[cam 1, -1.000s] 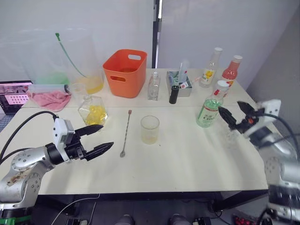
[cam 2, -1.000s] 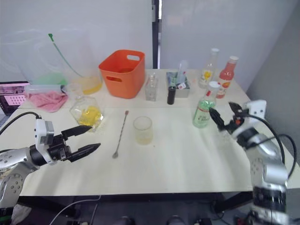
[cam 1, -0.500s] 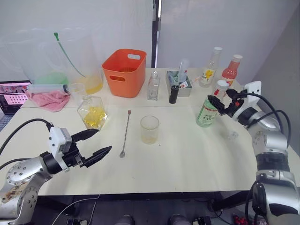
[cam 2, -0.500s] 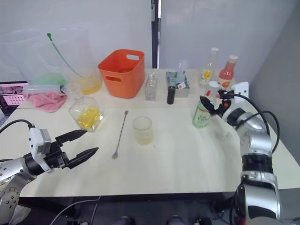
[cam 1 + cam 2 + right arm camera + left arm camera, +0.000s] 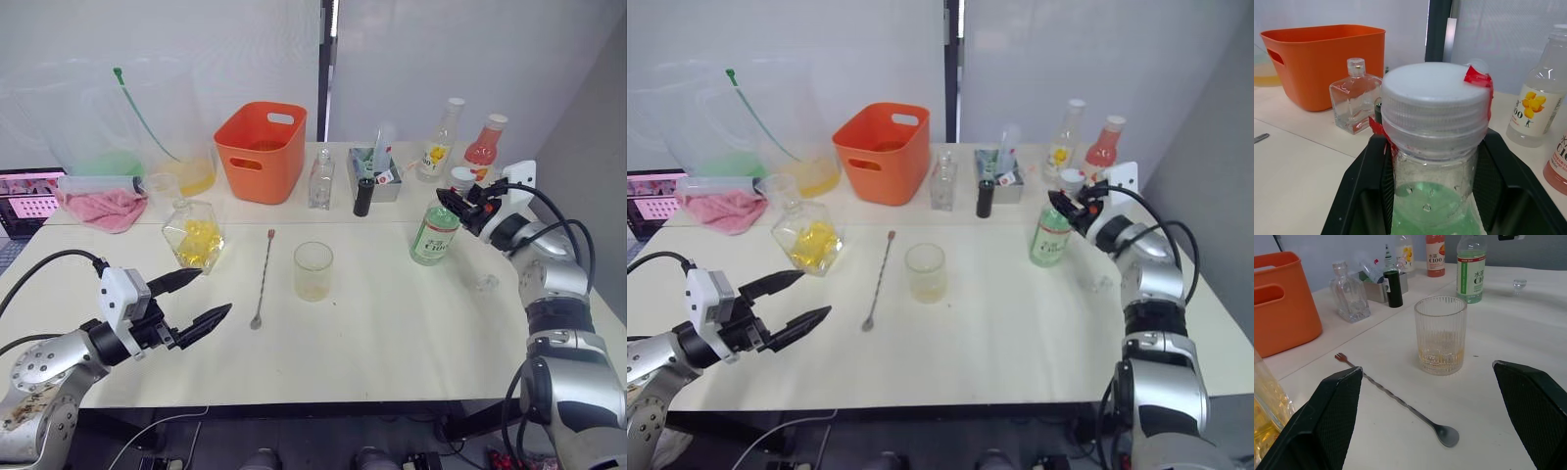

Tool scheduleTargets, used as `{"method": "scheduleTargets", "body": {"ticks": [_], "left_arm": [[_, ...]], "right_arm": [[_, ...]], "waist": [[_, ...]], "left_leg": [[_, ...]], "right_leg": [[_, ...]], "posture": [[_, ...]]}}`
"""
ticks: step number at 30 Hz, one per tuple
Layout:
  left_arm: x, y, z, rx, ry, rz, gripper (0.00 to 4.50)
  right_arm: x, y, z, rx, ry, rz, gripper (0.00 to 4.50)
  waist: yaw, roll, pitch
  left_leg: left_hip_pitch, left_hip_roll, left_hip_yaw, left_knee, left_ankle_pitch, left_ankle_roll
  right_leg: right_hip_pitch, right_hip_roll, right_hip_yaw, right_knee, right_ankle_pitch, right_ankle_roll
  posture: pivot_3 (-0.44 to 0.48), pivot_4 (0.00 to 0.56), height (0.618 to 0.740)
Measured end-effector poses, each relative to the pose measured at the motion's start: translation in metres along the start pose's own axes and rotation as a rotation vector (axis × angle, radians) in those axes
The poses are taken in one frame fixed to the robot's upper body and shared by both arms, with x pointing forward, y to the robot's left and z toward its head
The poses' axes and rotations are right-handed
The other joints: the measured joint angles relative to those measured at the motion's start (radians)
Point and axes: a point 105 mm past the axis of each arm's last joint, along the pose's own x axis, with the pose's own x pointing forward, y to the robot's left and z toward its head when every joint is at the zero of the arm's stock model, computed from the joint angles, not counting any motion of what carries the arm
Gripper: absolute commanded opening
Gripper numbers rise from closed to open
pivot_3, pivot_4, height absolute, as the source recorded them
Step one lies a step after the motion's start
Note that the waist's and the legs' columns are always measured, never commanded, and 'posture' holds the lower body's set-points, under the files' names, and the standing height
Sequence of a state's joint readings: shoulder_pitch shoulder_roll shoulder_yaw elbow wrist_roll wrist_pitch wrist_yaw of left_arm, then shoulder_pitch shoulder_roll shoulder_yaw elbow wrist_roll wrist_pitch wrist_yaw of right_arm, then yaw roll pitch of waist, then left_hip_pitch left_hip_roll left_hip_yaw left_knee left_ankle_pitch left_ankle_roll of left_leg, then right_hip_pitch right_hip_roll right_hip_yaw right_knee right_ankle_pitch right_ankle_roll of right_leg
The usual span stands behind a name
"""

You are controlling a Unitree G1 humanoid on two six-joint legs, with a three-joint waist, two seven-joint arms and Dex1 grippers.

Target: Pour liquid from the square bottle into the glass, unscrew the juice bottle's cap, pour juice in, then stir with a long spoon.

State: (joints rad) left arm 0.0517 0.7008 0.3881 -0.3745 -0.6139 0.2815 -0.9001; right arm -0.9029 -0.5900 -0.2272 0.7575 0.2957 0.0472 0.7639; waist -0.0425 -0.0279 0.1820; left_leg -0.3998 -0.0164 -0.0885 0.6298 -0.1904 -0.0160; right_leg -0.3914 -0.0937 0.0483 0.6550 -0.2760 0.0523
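A pale cream table (image 5: 392,323) carries everything in front of a white wall. My right gripper (image 5: 460,203) sits at the neck of the tall green-tinted juice bottle (image 5: 432,231), its black fingers either side of the small white screw cap (image 5: 1434,84) (whether they touch it, I cannot tell). My left gripper (image 5: 196,298) hovers with fingers spread wide, near the long thin silver bar spoon (image 5: 263,278). The ribbed clear glass tumbler (image 5: 313,270) stands mid-table; the squat angular flask of yellow liquid (image 5: 194,233) stands left of the spoon.
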Motion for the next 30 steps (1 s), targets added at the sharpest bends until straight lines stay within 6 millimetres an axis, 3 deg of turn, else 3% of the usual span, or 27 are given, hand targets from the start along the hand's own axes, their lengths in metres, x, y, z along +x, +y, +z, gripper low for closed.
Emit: {"method": "scheduleTargets", "body": {"ticks": [8,13,15,19,22,25,26,30], "left_arm": [[0.005,0.006,0.000,0.006,-0.009,-0.026,4.50],[0.009,0.004,0.000,0.007,-0.004,-0.086,4.50],[0.009,0.005,-0.001,0.006,0.013,-0.118,4.50],[0.016,0.010,0.008,-0.010,-0.011,-0.152,4.50],[0.017,0.007,0.009,-0.019,-0.015,-0.188,4.50],[0.018,0.005,0.008,-0.033,-0.003,-0.209,4.50],[0.016,0.004,0.007,-0.036,0.016,-0.220,4.50],[0.015,-0.002,0.008,-0.031,0.020,-0.242,4.50]], "right_arm": [[-0.006,0.007,0.014,-0.007,0.033,0.119,1.56],[-0.019,0.039,0.053,-0.018,-0.015,0.347,1.56],[-0.031,0.064,0.066,-0.017,-0.021,0.487,1.56],[-0.046,0.137,0.086,0.027,-0.047,0.819,1.56],[-0.056,0.173,0.094,0.033,-0.049,0.964,1.56],[-0.058,0.188,0.093,0.038,-0.042,1.013,1.56],[-0.058,0.203,0.089,0.044,-0.056,1.029,1.56],[-0.058,0.238,0.066,0.091,-0.035,1.085,1.56]], "waist": [[0.001,0.003,0.002],[-0.003,0.006,0.004],[-0.002,0.006,0.004],[-0.006,0.007,0.004],[0.000,0.007,0.004],[0.006,0.006,0.005],[0.005,0.006,0.004],[0.002,0.006,0.004]], "left_leg": [[-0.006,0.000,0.000,0.000,0.000,0.000],[-0.010,0.000,0.002,-0.001,0.000,0.000],[-0.010,0.000,0.001,-0.001,0.000,0.000],[-0.010,0.001,0.003,0.000,0.000,0.000],[-0.010,0.001,0.003,0.002,0.000,0.000],[-0.010,0.000,0.002,0.002,0.000,0.000],[-0.010,0.001,0.002,0.002,0.000,0.000],[-0.010,0.000,0.002,0.002,0.000,0.000]], "right_leg": [[-0.007,0.000,0.000,0.001,0.000,0.000],[-0.014,0.000,0.002,0.005,0.000,0.000],[-0.014,0.000,0.002,0.004,0.000,0.000],[-0.014,0.000,0.002,0.004,0.000,0.000],[-0.013,0.000,0.002,0.004,0.000,0.000],[-0.013,0.000,0.002,0.004,0.000,0.000],[-0.014,0.000,0.002,0.005,0.000,0.000],[-0.015,0.000,0.002,0.007,0.000,0.000]], "posture": [[0.000,0.150,0.740],[0.000,0.150,0.740],[0.000,0.150,0.740],[0.000,0.150,0.740],[0.000,0.150,0.740],[0.000,0.150,0.740],[0.000,0.150,0.740],[0.000,0.150,0.740]]}}
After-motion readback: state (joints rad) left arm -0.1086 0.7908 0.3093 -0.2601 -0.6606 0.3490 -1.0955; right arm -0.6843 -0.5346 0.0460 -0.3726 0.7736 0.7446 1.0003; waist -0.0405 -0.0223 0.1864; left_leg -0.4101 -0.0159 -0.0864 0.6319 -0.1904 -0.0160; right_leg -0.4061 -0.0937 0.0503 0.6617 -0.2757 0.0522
